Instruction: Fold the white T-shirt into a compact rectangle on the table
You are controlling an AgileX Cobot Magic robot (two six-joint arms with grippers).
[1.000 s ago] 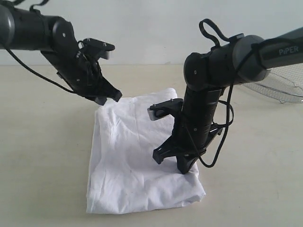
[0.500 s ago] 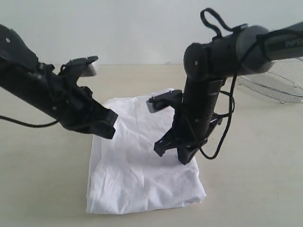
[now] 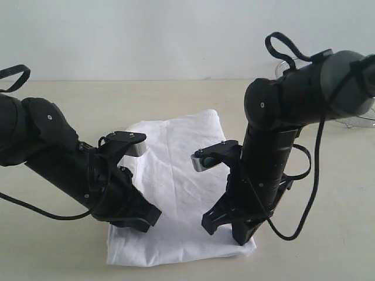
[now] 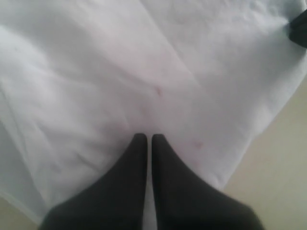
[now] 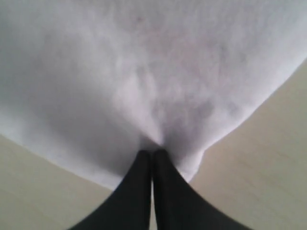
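Shirt: the white T-shirt (image 3: 170,158) lies folded in a rough rectangle in the middle and lower middle of the exterior view. It lies flat on the table (image 3: 53,105) and has small wrinkles.
Left tool: the left gripper (image 3: 146,215) is low down at the lower left part of the shirt, with its tips on the cloth.
Left fingers: in the left wrist view the two dark fingers (image 4: 127,187) are pressed together with only a thin pale line between them. Their tips rest on white cloth. I cannot tell if any cloth is caught there.
Right tool: the right gripper (image 3: 233,229) points down at the lower right corner of the shirt.
Right fingers: in the right wrist view the fingers (image 5: 134,191) are pressed together. The cloth bunches into a little fold at their tips, as they press on the shirt near its edge.
Far side: a wire basket (image 3: 358,121) peeks out at the right edge, well apart from the shirt.
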